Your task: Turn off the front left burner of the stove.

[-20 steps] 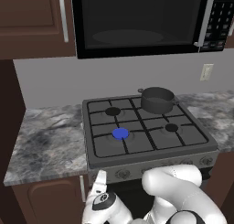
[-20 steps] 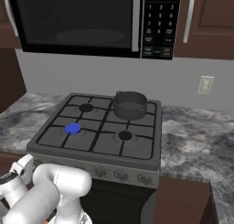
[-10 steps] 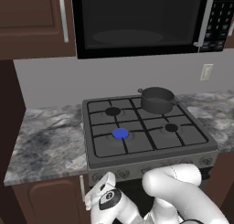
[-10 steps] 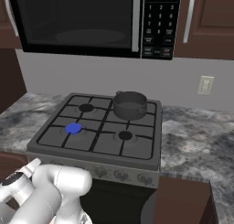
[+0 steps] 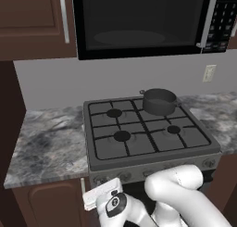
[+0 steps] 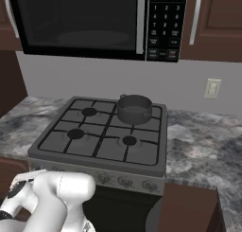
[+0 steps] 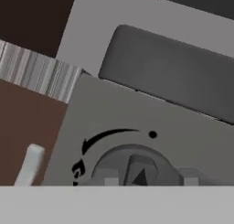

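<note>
Gripper: your hand sits low at the stove's front panel, at about 7 o'clock in the left base view; you cannot tell from any view how far the fingers stand apart.
Knob (image 7: 137,170): in the hand view you look straight at a round grey knob at 6 o'clock, very close, with a black arc and a dot printed on the panel around it.
Arm (image 5: 173,193): the white arm curls in front of the oven, its elbow at 5 o'clock in the left base view.
Stove (image 5: 106,163): the dark grey range fills the middle of your view, a row of small knobs along its front edge.
Front left burner (image 5: 122,136): the disc is plain black, ringed by grate bars, just left of centre on the cooktop; from the right camera it is at 9 o'clock (image 6: 75,133).
Pot (image 5: 159,101): a grey pot stands on the back right burner, at 3 o'clock.
Counter (image 5: 46,145): grey marbled stone lies either side of the stove.
Microwave (image 5: 139,20): black, hung above, at 12 o'clock.
</note>
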